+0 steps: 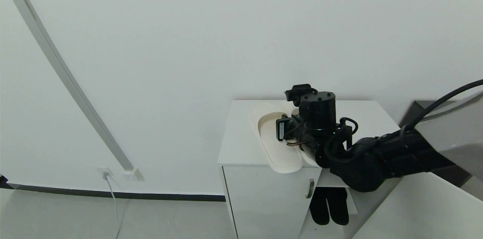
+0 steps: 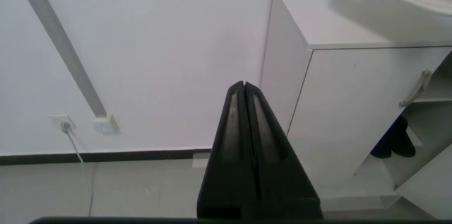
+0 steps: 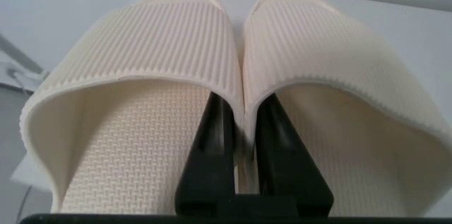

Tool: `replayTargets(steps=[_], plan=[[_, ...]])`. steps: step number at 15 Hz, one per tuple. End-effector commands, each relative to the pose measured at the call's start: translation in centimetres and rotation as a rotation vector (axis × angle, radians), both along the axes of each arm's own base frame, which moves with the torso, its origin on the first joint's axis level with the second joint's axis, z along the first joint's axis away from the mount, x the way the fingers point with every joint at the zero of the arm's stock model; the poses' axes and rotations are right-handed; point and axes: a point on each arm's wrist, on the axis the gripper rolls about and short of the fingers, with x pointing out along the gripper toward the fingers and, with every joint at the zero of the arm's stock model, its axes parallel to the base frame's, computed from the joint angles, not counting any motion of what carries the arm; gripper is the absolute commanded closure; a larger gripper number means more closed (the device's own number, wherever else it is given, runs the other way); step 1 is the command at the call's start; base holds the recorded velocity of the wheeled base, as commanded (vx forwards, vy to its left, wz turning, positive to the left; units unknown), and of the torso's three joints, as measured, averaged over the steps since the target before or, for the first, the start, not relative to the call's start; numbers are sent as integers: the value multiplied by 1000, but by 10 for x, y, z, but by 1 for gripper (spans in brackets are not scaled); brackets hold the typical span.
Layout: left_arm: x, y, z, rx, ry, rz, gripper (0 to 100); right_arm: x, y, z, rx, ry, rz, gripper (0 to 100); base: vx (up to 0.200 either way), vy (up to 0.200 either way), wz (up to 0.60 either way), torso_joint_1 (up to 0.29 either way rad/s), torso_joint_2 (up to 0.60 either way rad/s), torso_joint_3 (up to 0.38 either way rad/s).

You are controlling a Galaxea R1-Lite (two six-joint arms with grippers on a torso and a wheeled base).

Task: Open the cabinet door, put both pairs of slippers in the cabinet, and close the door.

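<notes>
White cabinet top (image 1: pixel 241 144) is where it's all happening. Left gripper (image 2: pixel 244 104) is held back in front of the cabinet, fingers pressed together. Right gripper (image 3: pixel 244 121) has a finger inside each of the cream slippers (image 3: pixel 141 68), pinching their touching inner walls. I'd hold that squeeze firm, lift straight up, then go down to the open shelf by the black slippers (image 1: pixel 329 205). Cream pair: ribbed straps, heels overhanging the front edge.

Head: high, looking down at cabinet (image 1: pixel 240 144). Left wrist: held back, facing its front. Right wrist: close on slippers (image 3: pixel 162 61).
</notes>
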Motion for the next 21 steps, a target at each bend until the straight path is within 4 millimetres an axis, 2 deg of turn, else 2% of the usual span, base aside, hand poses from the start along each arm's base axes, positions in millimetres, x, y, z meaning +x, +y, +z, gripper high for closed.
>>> replayTargets(steps=[1, 4, 6, 10, 12, 14, 16, 21], plan=[[0, 0, 0, -1, 1, 0, 100, -28, -11, 24, 28, -24, 48, 100, 0, 0, 0, 0, 0, 0], [0, 0, 0, 1, 1, 0, 100, -61, -26, 33, 58, -3, 132, 100, 0, 0, 0, 0, 0, 0], [0, 0, 0, 1, 0, -1, 100, -73, -35, 34, 56, 10, 174, 100, 0, 0, 0, 0, 0, 0], [0, 0, 0, 1, 0, -1, 100, -82, -47, 27, 36, 31, 194, 100, 0, 0, 0, 0, 0, 0], [0, 0, 0, 1, 0, -1, 100, -84, -64, 34, 5, 3, 183, 100, 0, 0, 0, 0, 0, 0], [0, 0, 0, 1, 0, -1, 100, -90, -81, 38, -8, -8, 246, 100, 0, 0, 0, 0, 0, 0], [0, 0, 0, 1, 0, -1, 100, -94, -83, 43, 4, -20, 262, 100, 0, 0, 0, 0, 0, 0], [0, 0, 0, 2, 1, -1, 100, -95, -78, 34, -34, -4, 277, 100, -40, 0, 0, 0, 0, 0]])
